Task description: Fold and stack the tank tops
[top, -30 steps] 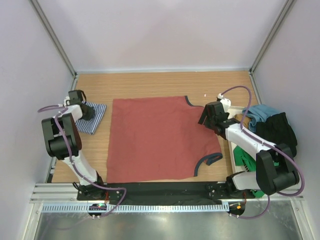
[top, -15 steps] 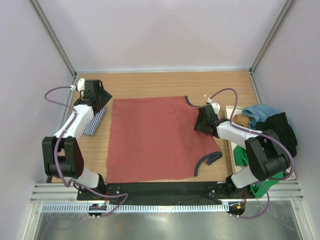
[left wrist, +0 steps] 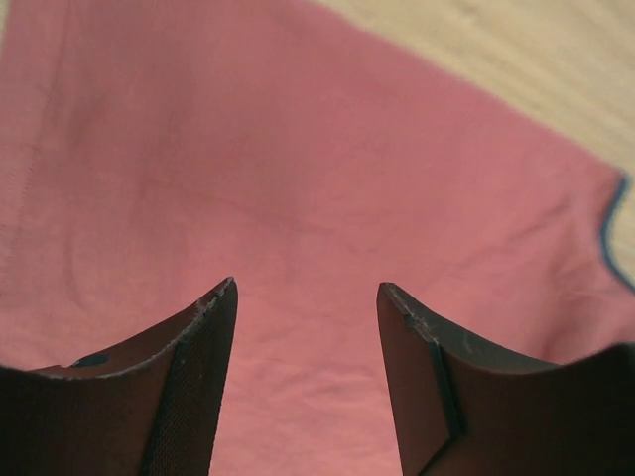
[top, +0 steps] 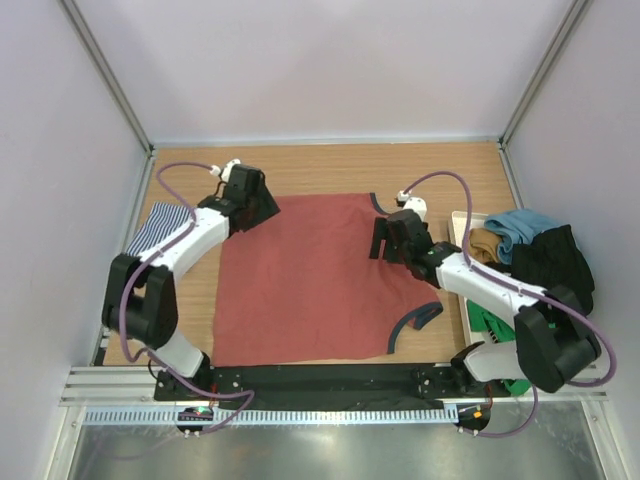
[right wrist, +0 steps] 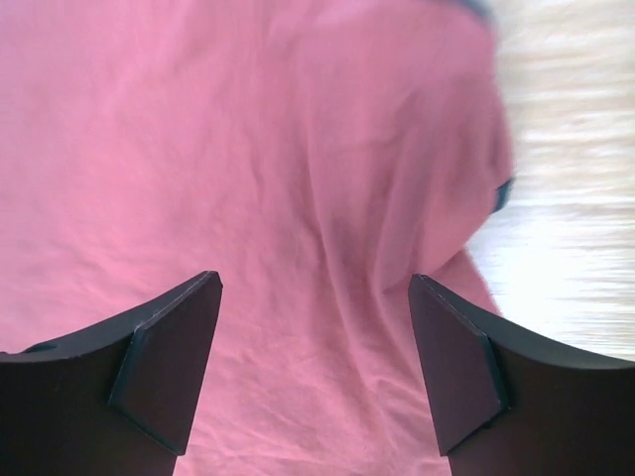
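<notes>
I see the whole table (top: 330,165) from the fixed overhead camera, high at the near edge, facing down and forward. Both wrist cameras sit close over the rust-red tank top (top: 310,280), looking out between their fingers (left wrist: 189,377) (right wrist: 169,367); all three views share it.

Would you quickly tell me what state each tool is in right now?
Left tool: open, holding nothing, over the red top.
Right tool: open, holding nothing, over the same top.
</notes>
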`<action>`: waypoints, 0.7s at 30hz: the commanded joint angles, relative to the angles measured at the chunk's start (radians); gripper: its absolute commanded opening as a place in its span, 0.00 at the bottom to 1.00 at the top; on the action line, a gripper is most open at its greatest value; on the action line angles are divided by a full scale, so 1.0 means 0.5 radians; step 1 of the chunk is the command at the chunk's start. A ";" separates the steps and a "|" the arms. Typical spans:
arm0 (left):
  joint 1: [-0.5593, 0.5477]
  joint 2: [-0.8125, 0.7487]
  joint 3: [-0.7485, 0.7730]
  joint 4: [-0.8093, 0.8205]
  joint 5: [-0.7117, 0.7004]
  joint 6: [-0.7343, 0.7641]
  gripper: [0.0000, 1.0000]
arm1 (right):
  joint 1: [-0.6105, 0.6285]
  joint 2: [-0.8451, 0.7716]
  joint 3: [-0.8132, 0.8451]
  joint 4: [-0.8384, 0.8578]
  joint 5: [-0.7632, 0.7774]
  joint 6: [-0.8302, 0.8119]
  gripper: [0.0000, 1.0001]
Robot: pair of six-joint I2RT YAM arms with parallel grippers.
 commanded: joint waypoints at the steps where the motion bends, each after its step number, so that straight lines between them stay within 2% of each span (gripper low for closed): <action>1: 0.013 0.158 -0.047 0.076 0.064 0.057 0.59 | -0.118 -0.162 0.028 0.028 0.034 0.012 0.82; 4: 0.035 0.259 -0.062 0.138 0.058 0.054 0.55 | -0.277 -0.260 -0.040 0.034 -0.039 0.123 0.73; 5: 0.044 0.299 -0.059 0.141 0.070 0.057 0.54 | -0.411 -0.285 -0.064 0.065 -0.088 0.165 0.64; 8: 0.102 0.422 -0.050 0.135 0.113 0.045 0.49 | -0.605 -0.331 -0.138 0.111 -0.184 0.270 0.54; 13: 0.231 0.444 -0.218 0.313 0.239 -0.035 0.47 | -0.695 -0.071 -0.034 0.053 -0.254 0.383 0.50; 21: 0.240 0.349 -0.378 0.565 0.337 -0.032 0.47 | -0.726 0.212 0.030 0.105 -0.242 0.663 0.49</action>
